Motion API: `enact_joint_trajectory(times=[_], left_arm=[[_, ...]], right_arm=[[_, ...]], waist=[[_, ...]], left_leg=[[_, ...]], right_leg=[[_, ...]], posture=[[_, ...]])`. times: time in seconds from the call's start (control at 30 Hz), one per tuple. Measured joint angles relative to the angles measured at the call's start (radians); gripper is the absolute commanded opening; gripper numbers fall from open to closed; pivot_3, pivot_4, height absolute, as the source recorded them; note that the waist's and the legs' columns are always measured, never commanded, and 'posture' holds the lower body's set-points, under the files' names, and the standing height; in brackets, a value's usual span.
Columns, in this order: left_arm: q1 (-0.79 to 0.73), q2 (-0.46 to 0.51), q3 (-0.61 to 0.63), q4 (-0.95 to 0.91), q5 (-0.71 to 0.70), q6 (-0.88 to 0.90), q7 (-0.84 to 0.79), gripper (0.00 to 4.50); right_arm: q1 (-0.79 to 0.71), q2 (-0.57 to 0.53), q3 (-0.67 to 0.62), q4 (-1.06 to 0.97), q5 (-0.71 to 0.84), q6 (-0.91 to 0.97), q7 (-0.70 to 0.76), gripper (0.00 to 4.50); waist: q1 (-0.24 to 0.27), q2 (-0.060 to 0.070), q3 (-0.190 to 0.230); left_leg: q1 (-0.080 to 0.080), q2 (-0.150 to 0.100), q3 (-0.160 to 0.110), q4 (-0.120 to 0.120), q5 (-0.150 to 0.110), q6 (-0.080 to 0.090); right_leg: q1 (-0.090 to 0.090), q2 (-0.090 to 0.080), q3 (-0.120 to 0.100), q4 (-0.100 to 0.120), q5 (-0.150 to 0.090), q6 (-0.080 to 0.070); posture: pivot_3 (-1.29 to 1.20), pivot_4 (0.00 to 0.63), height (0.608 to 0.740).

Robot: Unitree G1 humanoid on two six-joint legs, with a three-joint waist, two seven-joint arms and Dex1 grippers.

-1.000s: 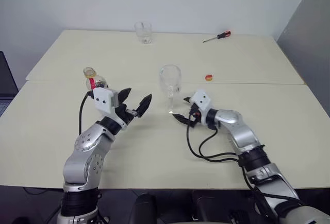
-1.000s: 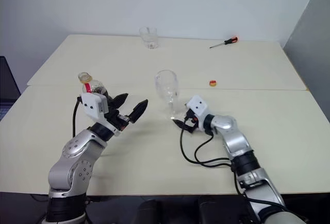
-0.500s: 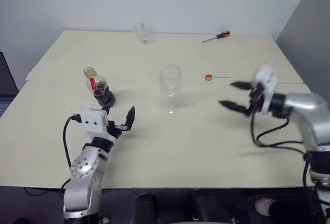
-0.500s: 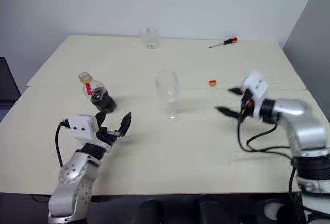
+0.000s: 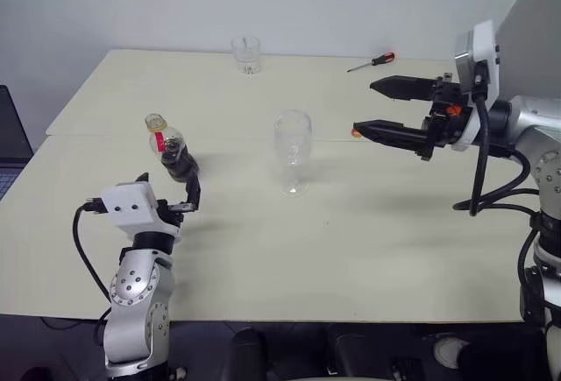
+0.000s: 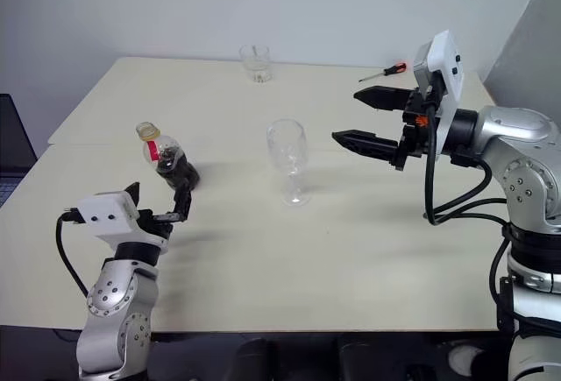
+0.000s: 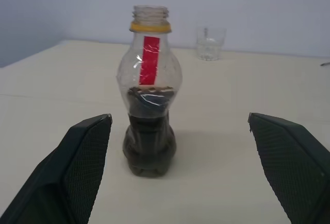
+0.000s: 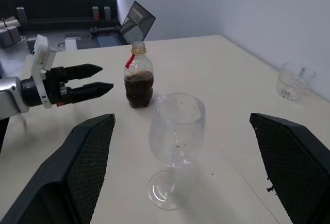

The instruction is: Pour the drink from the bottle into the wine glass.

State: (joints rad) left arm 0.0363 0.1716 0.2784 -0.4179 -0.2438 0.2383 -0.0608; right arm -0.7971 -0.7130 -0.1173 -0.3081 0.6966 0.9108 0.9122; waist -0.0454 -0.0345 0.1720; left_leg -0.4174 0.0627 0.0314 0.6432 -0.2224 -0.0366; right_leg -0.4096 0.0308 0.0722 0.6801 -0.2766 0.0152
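Spreading its fingers wide, the left gripper (image 7: 180, 177) faces the bottle (image 7: 150, 98), holding nothing. Its wrist view shows an uncapped mouth, yellow neck ring, plain red label without legible writing, and drink (image 7: 148, 144) filling the lower half. The right gripper (image 5: 372, 108), likewise wide and empty, hangs right of the wine glass (image 5: 291, 149), standing mid-table.

Tumbler (image 5: 245, 54), screwdriver (image 5: 372, 62), perhaps laptop (image 8: 135, 19) beyond table (image 5: 351, 241).
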Motion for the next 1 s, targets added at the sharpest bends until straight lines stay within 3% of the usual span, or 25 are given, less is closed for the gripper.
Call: enact_joint_trajectory(times=[0.3, 0.77, 1.0], left_arm=[[-0.051, 0.005, 0.023, 0.084, 0.018, 0.016, 0.045, 4.50], [-0.182, 0.157, 0.053, 0.307, -0.040, 0.060, -0.092, 4.50], [-0.258, 0.175, 0.040, 0.397, -0.030, 0.046, -0.124, 4.50]], right_arm=[[-0.012, 0.020, 0.024, -0.025, 0.038, 0.027, -0.042, 4.48], [-0.041, 0.033, 0.056, -0.025, 0.038, 0.023, -0.052, 4.48], [-0.042, 0.034, 0.063, -0.034, 0.039, 0.022, -0.051, 4.48]], waist=[[0.004, 0.000, 0.000], [0.006, 0.000, 0.000], [0.009, 0.000, 0.000]], left_leg=[[0.000, 0.000, -0.002, 0.000, 0.000, 0.000], [0.000, 0.000, -0.002, 0.000, 0.000, 0.000], [0.000, 0.000, -0.001, 0.000, 0.000, 0.000]], right_leg=[[0.000, 0.001, -0.001, 0.001, 0.000, 0.000], [0.000, 0.001, -0.001, 0.000, 0.000, 0.000], [-0.001, 0.001, -0.001, 0.000, 0.000, 0.000]], posture=[[0.00, 0.150, 0.740], [0.00, 0.150, 0.740], [0.00, 0.150, 0.740]])
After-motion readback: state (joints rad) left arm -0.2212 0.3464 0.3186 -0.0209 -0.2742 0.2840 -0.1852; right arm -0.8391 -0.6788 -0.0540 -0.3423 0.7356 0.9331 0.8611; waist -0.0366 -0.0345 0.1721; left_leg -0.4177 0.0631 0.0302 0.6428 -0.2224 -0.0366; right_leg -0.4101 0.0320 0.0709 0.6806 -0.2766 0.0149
